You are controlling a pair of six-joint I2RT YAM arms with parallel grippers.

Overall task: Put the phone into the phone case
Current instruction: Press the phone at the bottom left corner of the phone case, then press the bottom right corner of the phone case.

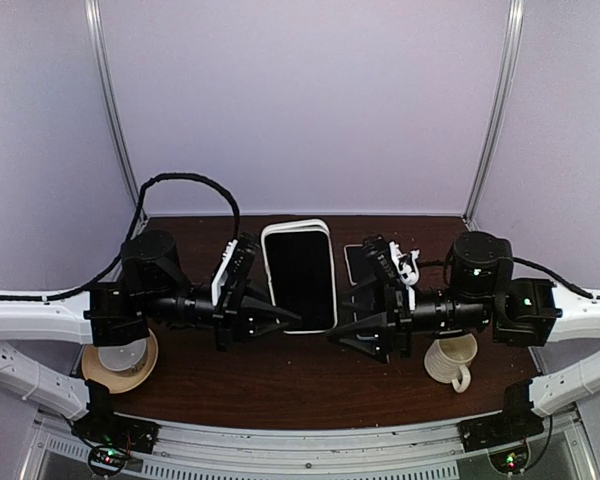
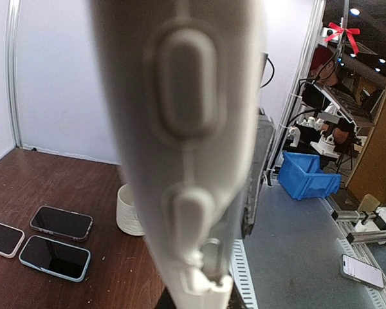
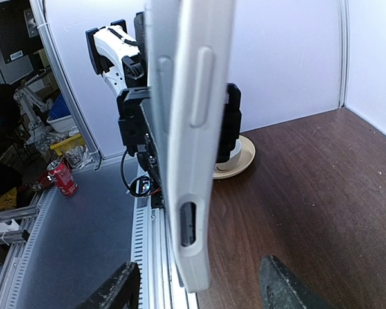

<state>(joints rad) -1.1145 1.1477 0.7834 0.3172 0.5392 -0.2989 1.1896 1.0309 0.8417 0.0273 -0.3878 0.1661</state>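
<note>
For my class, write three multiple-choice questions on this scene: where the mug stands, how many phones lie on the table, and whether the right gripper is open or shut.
1. Where does the mug stand? A. Near right of the table. B. On the saucer at left. C. Far left corner.
2. How many phones lie flat on the table in the left wrist view? A. One. B. Three. C. Five.
3. How is the right gripper? A. Shut on the mug. B. Shut on a phone. C. Open.
Answers: 1 A, seen in the top view; 2 B, three dark screens lie together; 3 C, its fingers stand clear of the phone case.
</note>
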